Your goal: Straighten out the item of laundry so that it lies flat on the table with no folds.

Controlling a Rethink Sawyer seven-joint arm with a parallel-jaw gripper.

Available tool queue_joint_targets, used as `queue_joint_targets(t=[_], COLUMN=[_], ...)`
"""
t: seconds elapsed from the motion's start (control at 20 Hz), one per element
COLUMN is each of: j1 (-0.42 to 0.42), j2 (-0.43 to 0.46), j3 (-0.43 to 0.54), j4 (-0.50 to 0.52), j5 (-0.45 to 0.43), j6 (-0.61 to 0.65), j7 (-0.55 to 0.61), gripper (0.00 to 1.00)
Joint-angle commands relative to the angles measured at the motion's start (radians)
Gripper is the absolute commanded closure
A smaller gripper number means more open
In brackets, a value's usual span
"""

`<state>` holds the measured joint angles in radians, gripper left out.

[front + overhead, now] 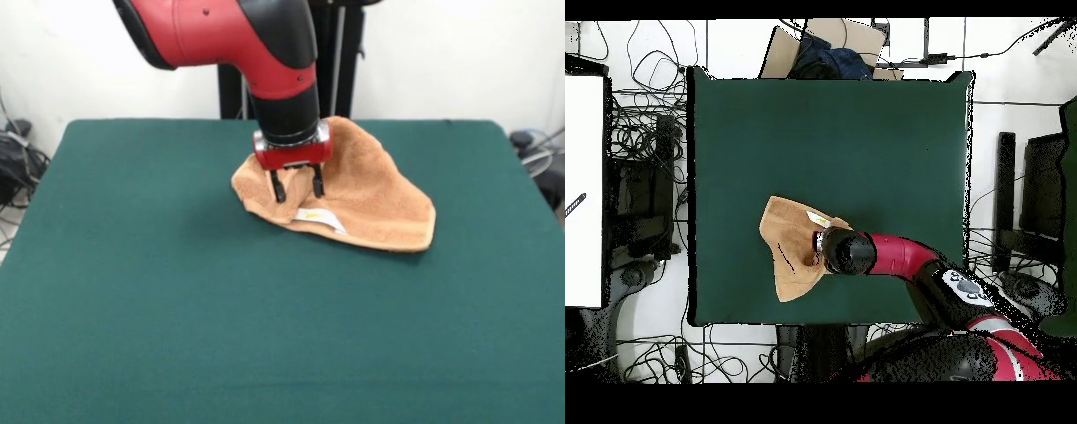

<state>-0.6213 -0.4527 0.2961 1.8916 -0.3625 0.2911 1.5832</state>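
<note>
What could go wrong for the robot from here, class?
1. The gripper stands on the folded towel with a ridge of cloth between its fingers; pulling may drag the whole towel instead of unfolding it.
2. It may pinch both layers, keeping the fold near the white label.

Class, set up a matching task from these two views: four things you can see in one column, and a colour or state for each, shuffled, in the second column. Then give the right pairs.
Column one:
1. towel
2. table
3. gripper
4. label

Column two:
A. dark green, flat
B. small, white, at the towel's front edge
C. orange-tan, folded over and rumpled
D. fingers apart, pointing down onto the cloth

Pairs: 1-C, 2-A, 3-D, 4-B
</note>
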Motion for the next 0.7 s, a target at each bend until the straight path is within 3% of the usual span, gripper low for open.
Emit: queue_joint_targets(t=[0.05, 0.7], j1=[0.006, 0.006], j2=[0.052, 0.047], j3=[-0.017, -0.017], j4=[-0.096, -0.081], j5=[-0.069, -0.066], j6=[-0.057, -0.065], j7=[0.052, 0.064], gripper=[0.00, 0.00])
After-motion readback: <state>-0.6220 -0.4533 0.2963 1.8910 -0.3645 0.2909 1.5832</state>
